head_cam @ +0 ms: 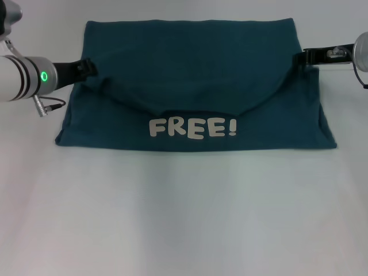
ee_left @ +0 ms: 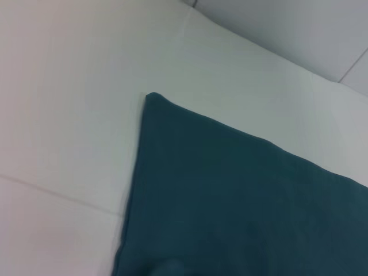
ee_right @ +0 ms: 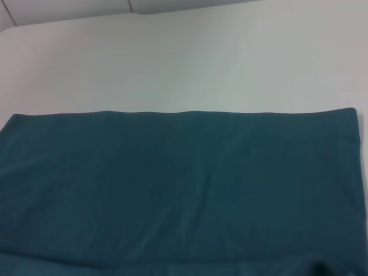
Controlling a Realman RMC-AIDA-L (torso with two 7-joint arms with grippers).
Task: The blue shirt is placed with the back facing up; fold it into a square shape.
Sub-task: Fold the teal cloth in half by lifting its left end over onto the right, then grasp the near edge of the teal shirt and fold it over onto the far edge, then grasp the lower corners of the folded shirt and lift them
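Note:
The blue shirt (head_cam: 190, 57) lies spread across the white table, partly folded. Its near strip is turned over and shows white "FREE!" lettering (head_cam: 192, 127). A fabric layer sags in a curve between the two side edges, dipping just above the lettering. My left gripper (head_cam: 91, 69) pinches the shirt's left edge. My right gripper (head_cam: 300, 58) pinches the right edge at about the same height. The left wrist view shows a far corner of the shirt (ee_left: 241, 201). The right wrist view shows its straight far edge and plain cloth (ee_right: 172, 184). Neither wrist view shows its own fingers.
The white table (head_cam: 184, 218) extends well in front of the shirt and in a narrow band behind it. A cable and connector (head_cam: 49, 105) hang off my left forearm, just above the table beside the shirt's left edge.

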